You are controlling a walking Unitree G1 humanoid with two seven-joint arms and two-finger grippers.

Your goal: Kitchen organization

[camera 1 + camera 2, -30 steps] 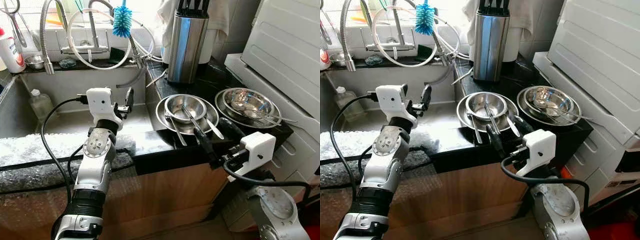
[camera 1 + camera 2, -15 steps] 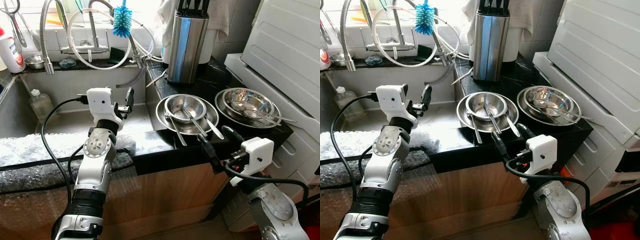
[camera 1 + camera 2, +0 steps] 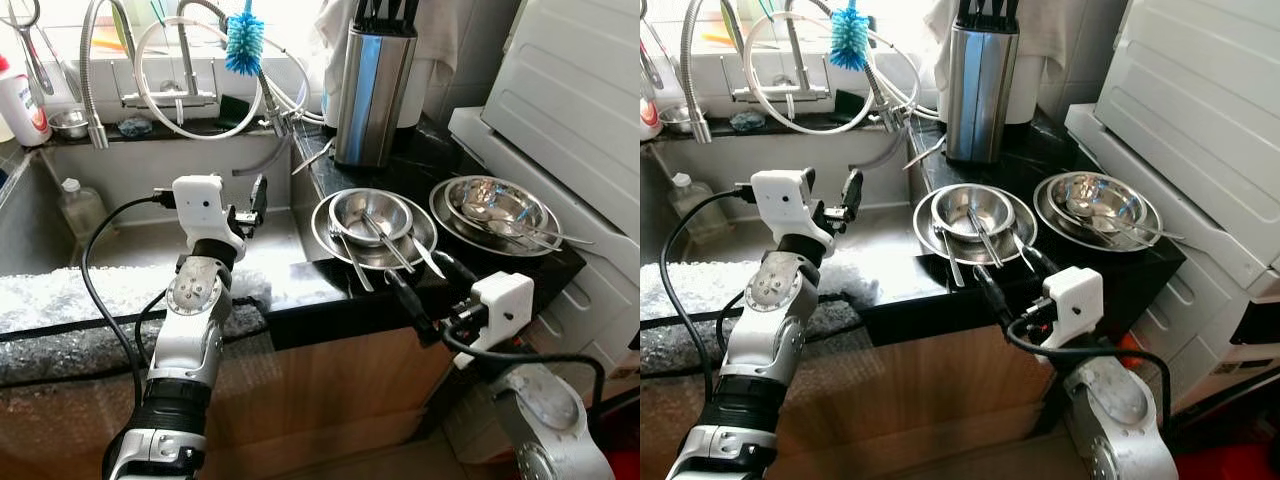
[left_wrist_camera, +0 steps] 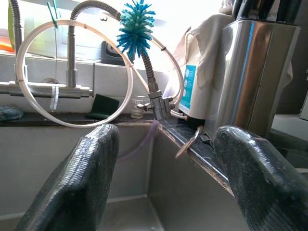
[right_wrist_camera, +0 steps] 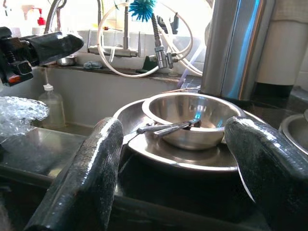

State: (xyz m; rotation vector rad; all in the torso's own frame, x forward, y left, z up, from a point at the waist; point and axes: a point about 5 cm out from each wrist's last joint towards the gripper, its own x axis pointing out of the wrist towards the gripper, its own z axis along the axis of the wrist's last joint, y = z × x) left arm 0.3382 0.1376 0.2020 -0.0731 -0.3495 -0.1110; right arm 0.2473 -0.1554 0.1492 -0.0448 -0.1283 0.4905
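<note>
My right end effector (image 3: 422, 291) gapes empty at the black surface's (image 3: 330, 287) front edge, facing the small steel bowl (image 3: 370, 213); left end effector (image 4: 168, 178) likewise, over the sink (image 3: 140, 245).

The bowls (image 3: 372, 214) and plates (image 3: 345, 240) are polished steel, mirror-bright, as is the brushed-metal knife block (image 3: 372, 90), all on a glossy black stone surface (image 3: 310, 290) above a matt wooden cabinet front (image 3: 340, 390). The fingers (image 5: 86, 178) look like rough, grainy black rubber. The sink (image 3: 150, 180) is dull grey steel, and the brush (image 3: 244, 42) has bristly blue plastic.
</note>
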